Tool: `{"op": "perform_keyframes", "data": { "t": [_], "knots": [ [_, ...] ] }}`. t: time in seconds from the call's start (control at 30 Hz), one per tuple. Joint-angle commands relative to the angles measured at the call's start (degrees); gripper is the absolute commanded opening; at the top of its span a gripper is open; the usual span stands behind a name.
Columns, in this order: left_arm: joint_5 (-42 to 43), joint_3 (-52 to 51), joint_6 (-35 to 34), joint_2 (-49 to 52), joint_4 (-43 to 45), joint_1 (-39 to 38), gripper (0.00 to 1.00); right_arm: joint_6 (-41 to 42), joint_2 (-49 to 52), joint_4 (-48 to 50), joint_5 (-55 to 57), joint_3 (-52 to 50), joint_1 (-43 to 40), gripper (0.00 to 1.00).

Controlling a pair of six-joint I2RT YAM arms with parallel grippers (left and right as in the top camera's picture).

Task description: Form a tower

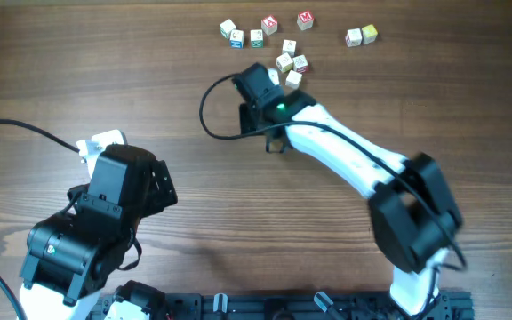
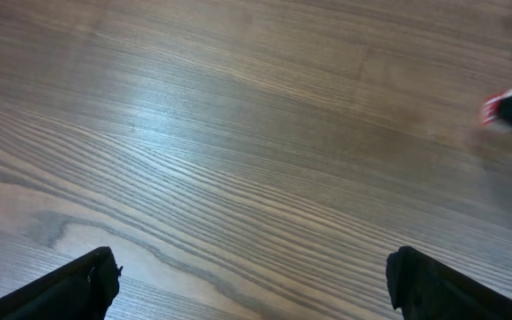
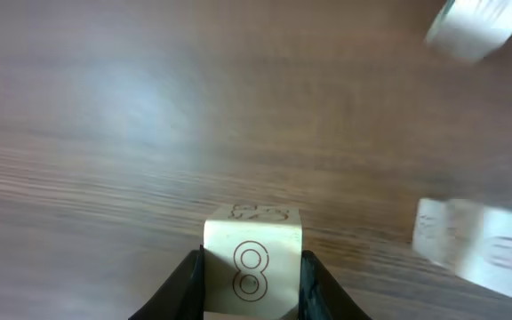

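My right gripper (image 3: 252, 277) is shut on a cream wooden cube (image 3: 252, 262) printed with a brown figure 8, one black finger against each side. The cube is held well above the table. From overhead this gripper (image 1: 271, 82) sits at the near edge of a small cluster of cubes (image 1: 292, 64). I cannot make out a tower in any view; from above the cubes look single. My left gripper (image 2: 256, 284) is open over bare wood, far from the cubes, with nothing between its fingers.
Several loose letter cubes lie at the far side: a group (image 1: 254, 34), a red-faced one (image 1: 305, 19) and a pair (image 1: 361, 36). Two blurred cubes (image 3: 474, 244) (image 3: 474, 22) lie right of the held one. A black cable (image 1: 210, 107) loops left of the right wrist.
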Motion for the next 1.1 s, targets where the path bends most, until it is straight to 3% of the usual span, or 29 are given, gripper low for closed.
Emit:
{"op": "perform_keyframes", "data": {
  "t": [0.0, 0.37, 0.67, 1.07],
  "knots": [
    [-0.11, -0.2, -0.59, -0.02, 0.02, 0.33, 1.0, -0.09, -7.06, -1.62, 5.27, 0.83, -0.2, 0.19],
    [-0.11, -0.2, -0.59, -0.02, 0.02, 0.33, 1.0, 10.23, -7.85, -7.34, 12.79, -0.13, -2.64, 0.19],
    [-0.11, -0.2, -0.59, -0.02, 0.02, 0.33, 1.0, 12.04, -1.7, -6.95, 12.5, -1.09, -4.46, 0.2],
    [-0.11, -0.2, -0.59, -0.02, 0.02, 0.33, 1.0, 12.07, -0.81, -8.39, 12.52, -2.08, -5.86, 0.24]
  ]
}}
